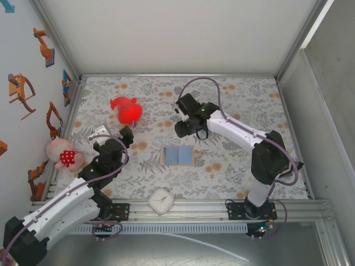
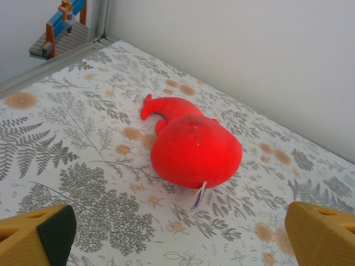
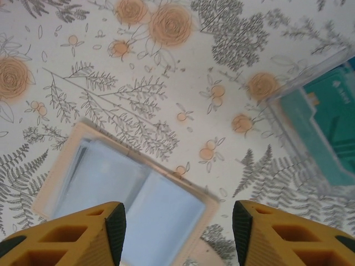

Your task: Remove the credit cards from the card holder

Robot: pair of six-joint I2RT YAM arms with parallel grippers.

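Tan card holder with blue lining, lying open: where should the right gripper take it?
Probably one outer edge of the tan bifold card holder, from above with the right gripper: it lies open and flat, lining up, so only the rim offers a pinch.

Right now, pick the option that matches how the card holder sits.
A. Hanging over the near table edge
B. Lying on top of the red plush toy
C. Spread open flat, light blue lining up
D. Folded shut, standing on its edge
C: the card holder lies spread open on the floral table, near its middle, with both light blue inner panels facing up.
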